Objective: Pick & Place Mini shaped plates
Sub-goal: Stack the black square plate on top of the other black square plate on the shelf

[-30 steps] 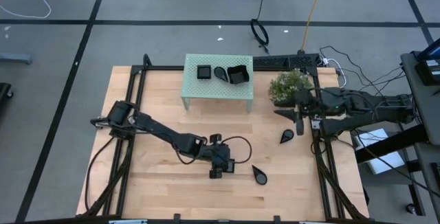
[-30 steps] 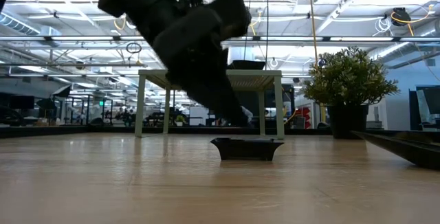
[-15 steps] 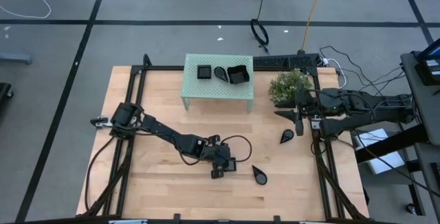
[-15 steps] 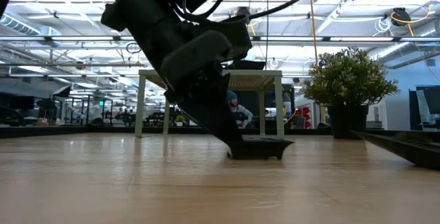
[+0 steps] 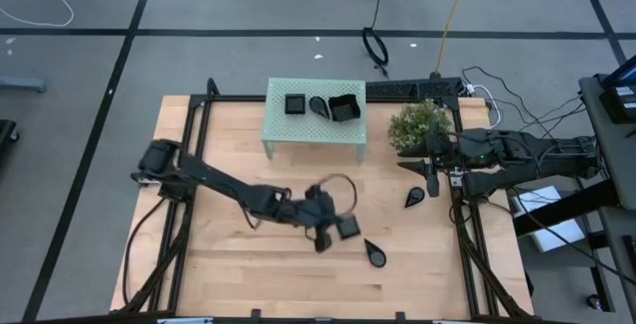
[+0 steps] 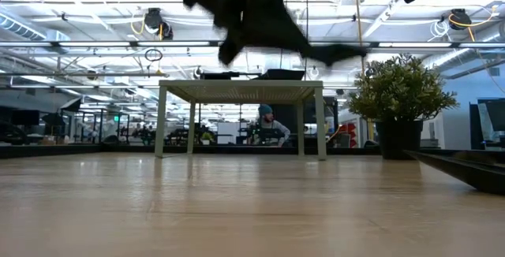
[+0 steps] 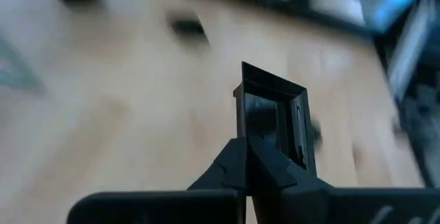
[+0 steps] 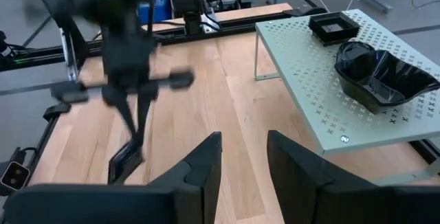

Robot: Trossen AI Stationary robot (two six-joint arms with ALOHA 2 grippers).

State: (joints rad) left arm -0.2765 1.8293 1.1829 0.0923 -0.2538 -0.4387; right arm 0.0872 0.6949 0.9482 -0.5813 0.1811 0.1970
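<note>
The left gripper (image 5: 333,229), clamped on a small glossy black square plate (image 5: 349,228), holds it above the wooden table (image 5: 229,145) for carrying to the mint-green perforated stand (image 5: 313,125).

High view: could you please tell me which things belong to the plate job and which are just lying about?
Job: square plate shut in the left gripper; two teardrop plates on the table; three plates on the green stand.
Lying about: plant; black cable loop; right gripper waits open beside the plant.
</note>
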